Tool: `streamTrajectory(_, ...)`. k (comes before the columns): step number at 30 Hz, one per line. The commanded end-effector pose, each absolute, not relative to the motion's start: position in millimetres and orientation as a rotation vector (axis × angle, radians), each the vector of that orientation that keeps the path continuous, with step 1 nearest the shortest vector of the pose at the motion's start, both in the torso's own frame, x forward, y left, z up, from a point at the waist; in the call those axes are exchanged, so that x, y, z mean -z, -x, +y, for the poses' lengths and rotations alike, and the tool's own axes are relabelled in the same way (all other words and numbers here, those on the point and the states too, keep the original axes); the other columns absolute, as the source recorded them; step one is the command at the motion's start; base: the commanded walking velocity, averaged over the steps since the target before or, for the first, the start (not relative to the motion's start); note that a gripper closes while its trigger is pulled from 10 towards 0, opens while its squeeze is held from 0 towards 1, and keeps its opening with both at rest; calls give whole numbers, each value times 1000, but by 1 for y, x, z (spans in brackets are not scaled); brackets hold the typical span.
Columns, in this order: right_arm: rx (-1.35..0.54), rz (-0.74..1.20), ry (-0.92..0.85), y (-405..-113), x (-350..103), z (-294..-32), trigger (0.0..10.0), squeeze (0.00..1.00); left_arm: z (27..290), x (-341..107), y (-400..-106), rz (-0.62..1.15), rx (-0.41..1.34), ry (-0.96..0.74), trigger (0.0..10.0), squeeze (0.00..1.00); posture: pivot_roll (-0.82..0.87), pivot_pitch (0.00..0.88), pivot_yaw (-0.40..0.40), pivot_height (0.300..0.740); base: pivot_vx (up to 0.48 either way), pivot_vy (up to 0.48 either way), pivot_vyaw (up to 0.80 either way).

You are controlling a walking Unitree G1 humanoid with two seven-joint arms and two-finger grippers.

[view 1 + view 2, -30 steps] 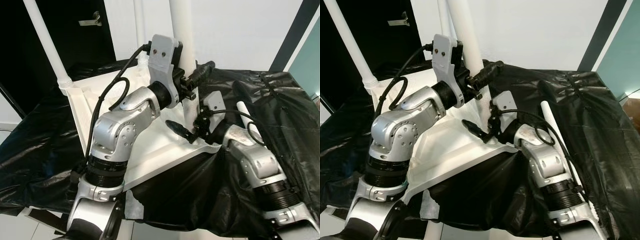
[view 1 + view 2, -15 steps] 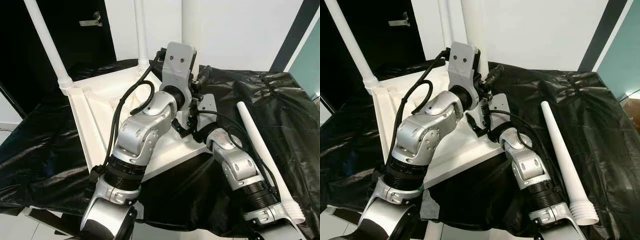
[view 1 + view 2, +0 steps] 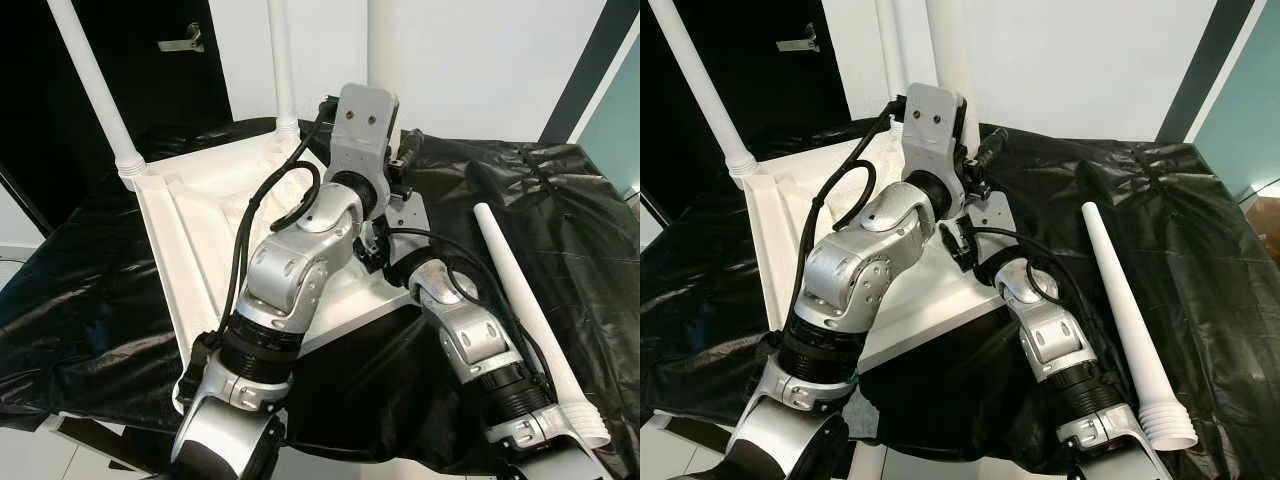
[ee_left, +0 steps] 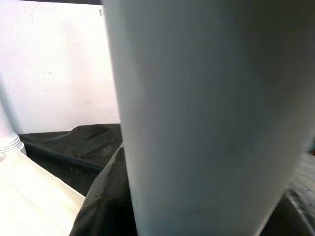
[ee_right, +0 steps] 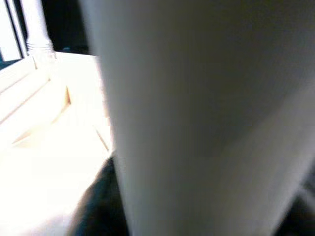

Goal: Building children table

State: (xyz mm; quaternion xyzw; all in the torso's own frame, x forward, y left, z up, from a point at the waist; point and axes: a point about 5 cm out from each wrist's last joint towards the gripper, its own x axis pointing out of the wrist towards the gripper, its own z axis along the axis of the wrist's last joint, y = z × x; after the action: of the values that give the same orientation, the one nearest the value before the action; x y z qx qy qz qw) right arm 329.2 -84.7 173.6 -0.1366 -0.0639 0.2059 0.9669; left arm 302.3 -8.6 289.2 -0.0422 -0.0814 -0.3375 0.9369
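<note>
Both grippers, left (image 3: 385, 200) and right (image 3: 372, 245), crowd the upright leg (image 3: 945, 50) at the tabletop's (image 3: 190, 230) near corner; finger state indiscernible. Smooth, stiff, likely light — best held low.

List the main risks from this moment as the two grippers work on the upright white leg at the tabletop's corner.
1. Both grippers crowd the same upright white plastic leg, the left gripper above the right gripper; their wrists or cables might collide or snag.
2. The upside-down white tabletop rests on loose black plastic sheeting, so pushing might slide it.
3. A loose white tapered leg lies beside the right arm, which might knock it off.
</note>
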Motion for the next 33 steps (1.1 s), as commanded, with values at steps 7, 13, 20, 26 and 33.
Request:
streamTrajectory(7,-406,-144,269,-331,-175,-82,0,0,-23,-296,-294,-198,760,74,10000,0,-25,0,-2,740,0,0,0)
streamTrajectory(13,-381,-124,199,-330,-175,-89,3922,0,-22,-297,-292,-214,811,106,10000,1000,-29,0,-2,740,0,0,0)
streamTrajectory(20,-323,-108,133,-334,-175,-99,10000,0,-19,-300,-287,-270,854,65,10000,0,-29,0,-2,740,0,0,0)
streamTrajectory(26,-268,-95,98,-336,-173,-113,10000,0,-5,-298,-290,-282,823,69,10000,0,-27,0,0,740,0,0,0)
streamTrajectory(33,-204,-79,79,-338,-170,-131,10000,0,21,-281,-298,-279,769,-15,10000,0,-26,0,1,740,0,0,0)
